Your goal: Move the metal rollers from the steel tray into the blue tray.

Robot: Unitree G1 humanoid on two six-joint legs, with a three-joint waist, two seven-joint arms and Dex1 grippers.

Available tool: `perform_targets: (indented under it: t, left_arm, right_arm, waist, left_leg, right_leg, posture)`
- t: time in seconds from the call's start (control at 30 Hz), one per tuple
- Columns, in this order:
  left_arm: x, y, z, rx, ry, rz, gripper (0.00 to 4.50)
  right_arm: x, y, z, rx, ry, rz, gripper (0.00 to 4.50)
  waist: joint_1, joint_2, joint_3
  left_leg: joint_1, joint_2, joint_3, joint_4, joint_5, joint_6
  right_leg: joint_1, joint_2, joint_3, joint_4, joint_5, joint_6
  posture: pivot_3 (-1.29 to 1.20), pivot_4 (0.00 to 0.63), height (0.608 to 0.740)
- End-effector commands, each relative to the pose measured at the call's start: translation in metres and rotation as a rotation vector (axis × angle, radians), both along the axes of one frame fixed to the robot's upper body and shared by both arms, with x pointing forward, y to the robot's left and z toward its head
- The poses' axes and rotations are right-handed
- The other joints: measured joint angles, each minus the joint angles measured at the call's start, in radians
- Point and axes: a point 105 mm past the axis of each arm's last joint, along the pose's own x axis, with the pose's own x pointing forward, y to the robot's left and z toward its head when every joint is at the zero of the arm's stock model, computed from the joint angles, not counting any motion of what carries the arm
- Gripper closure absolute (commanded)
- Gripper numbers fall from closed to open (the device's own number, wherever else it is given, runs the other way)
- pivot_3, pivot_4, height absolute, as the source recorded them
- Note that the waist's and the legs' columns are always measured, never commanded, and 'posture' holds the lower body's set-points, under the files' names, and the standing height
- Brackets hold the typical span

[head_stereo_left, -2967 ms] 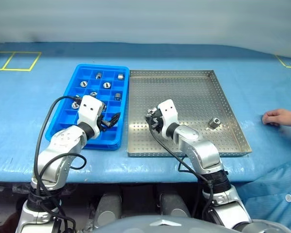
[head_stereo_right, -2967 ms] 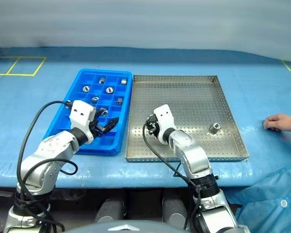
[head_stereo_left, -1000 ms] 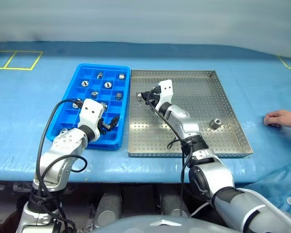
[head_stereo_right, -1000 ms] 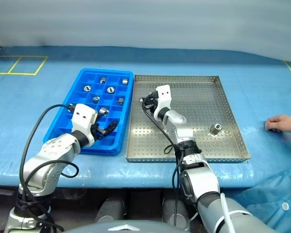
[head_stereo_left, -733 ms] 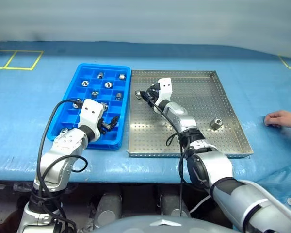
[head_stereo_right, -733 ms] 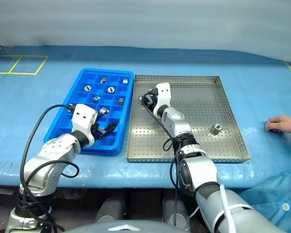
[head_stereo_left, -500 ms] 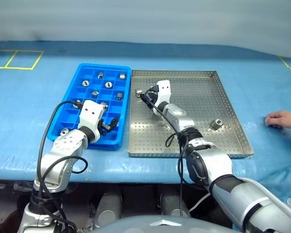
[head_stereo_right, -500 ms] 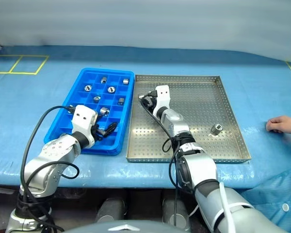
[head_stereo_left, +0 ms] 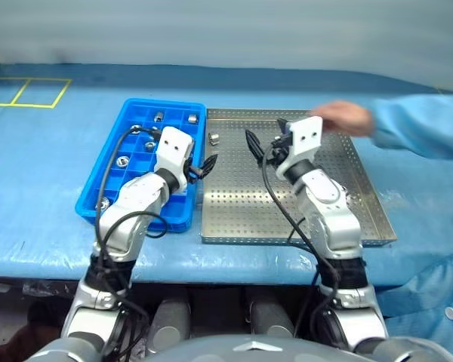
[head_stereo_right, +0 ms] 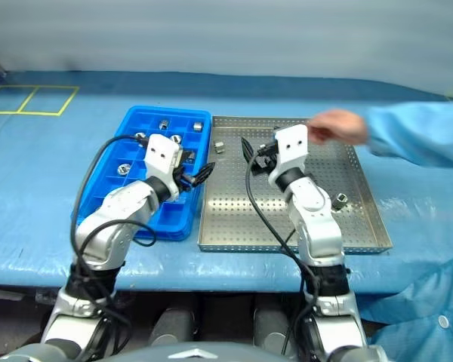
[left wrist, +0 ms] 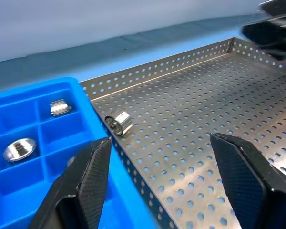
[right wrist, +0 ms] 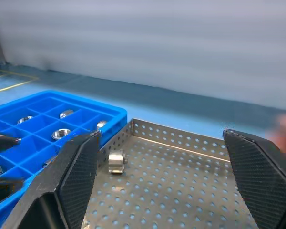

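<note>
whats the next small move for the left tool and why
Probably ease the open left tool forward onto the small shiny metal roller lying in the perforated steel tray beside the bright blue compartment tray; it lies just ahead between the fingers, and a person's hand hovers farther off.

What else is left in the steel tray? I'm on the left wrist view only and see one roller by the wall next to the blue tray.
Observer: A second roller lies near the right rim of the steel tray, beside the right arm.
Operator: Is that arm carrying anything?
Observer: No. The right gripper is open and empty, above the tray's far half.
Operator: Anything in the way?
Observer: A person's hand reaches in over the tray's far right corner, just behind that gripper.
</note>
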Motion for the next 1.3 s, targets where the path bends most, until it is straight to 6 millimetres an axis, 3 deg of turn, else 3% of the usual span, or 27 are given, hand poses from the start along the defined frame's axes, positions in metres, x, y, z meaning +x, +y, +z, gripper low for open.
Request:
perform_targets:
  t: [0.03, 0.17, 0.63, 0.77, 0.9, 1.0, 1.17, 1.3]
  left_arm:
    - [0.015, -0.012, 0.017, 0.004, -0.077, 0.000, 0.88]
    - [0.014, -0.021, 0.021, -0.014, -0.091, -0.049, 0.88]
    - [-0.006, -0.011, 0.011, 0.009, -0.074, -0.101, 0.88]
    - [-0.009, 0.001, 0.013, 0.026, -0.081, -0.085, 0.88]
    - [-0.024, 0.025, 0.018, 0.034, -0.078, -0.090, 0.88]
    - [-0.032, 0.047, 0.016, 0.106, -0.059, -0.068, 0.88]
    - [-0.035, 0.073, 0.016, 0.180, -0.040, 0.004, 0.88]
    - [-0.043, 0.072, 0.008, 0.187, -0.012, 0.003, 0.88]
  right_arm:
    - [-0.023, 0.011, 0.003, 0.011, 0.004, 0.041, 0.15]
    - [-0.029, 0.000, -0.019, -0.007, 0.093, -0.043, 0.15]
    - [-0.023, -0.001, -0.036, -0.045, 0.178, -0.055, 0.15]
    - [-0.020, 0.002, -0.043, -0.045, 0.218, -0.031, 0.15]
    - [-0.029, 0.022, -0.055, -0.042, 0.289, 0.118, 0.15]
    - [-0.032, 0.033, -0.053, 0.019, 0.296, 0.249, 0.15]
    - [-0.005, 0.034, -0.050, 0.021, 0.269, 0.269, 0.15]
    - [0.022, 0.045, -0.052, -0.001, 0.270, 0.276, 0.15]
  waist:
    - [-0.010, 0.000, 0.000]
    - [-0.044, 0.000, 0.000]
    - [-0.055, 0.000, 0.000]
    - [-0.052, 0.000, 0.000]
    - [-0.055, 0.000, 0.000]
    - [-0.054, 0.000, 0.000]
    - [-0.043, 0.000, 0.000]
    - [-0.038, 0.000, 0.000]
  left_leg:
    - [0.000, 0.000, 0.000, 0.001, 0.000, 0.000]
    - [0.000, 0.000, 0.002, 0.001, 0.000, 0.000]
    - [-0.001, 0.000, 0.003, 0.001, 0.000, 0.000]
    - [0.000, 0.000, 0.003, 0.001, 0.000, 0.000]
    - [0.000, 0.000, 0.003, 0.001, 0.000, 0.000]
    - [0.000, 0.001, 0.002, -0.001, 0.000, 0.000]
    - [0.000, 0.001, 0.002, 0.002, 0.000, 0.000]
    - [0.000, 0.001, 0.003, 0.003, 0.000, 0.000]
  right_leg:
    - [0.000, 0.000, 0.000, 0.000, 0.000, 0.000]
    - [0.000, 0.000, 0.002, 0.000, 0.000, 0.001]
    - [-0.001, 0.000, 0.003, 0.000, 0.001, 0.001]
    - [-0.001, 0.000, 0.003, 0.000, 0.001, 0.001]
    - [-0.001, 0.000, 0.003, 0.000, 0.000, 0.001]
    - [-0.002, 0.000, 0.003, 0.000, 0.000, 0.000]
    - [0.000, 0.000, 0.002, 0.000, 0.000, 0.001]
    - [0.000, 0.000, 0.002, 0.000, 0.001, 0.001]
  posture:
    - [-0.05, 0.150, 0.740]
    - [-0.08, 0.150, 0.740]
    - [-0.05, 0.150, 0.740]
    - [-0.02, 0.150, 0.740]
    - [-0.02, 0.150, 0.740]
    - [-0.01, 0.150, 0.740]
    - [0.03, 0.150, 0.740]
    - [0.07, 0.150, 0.740]
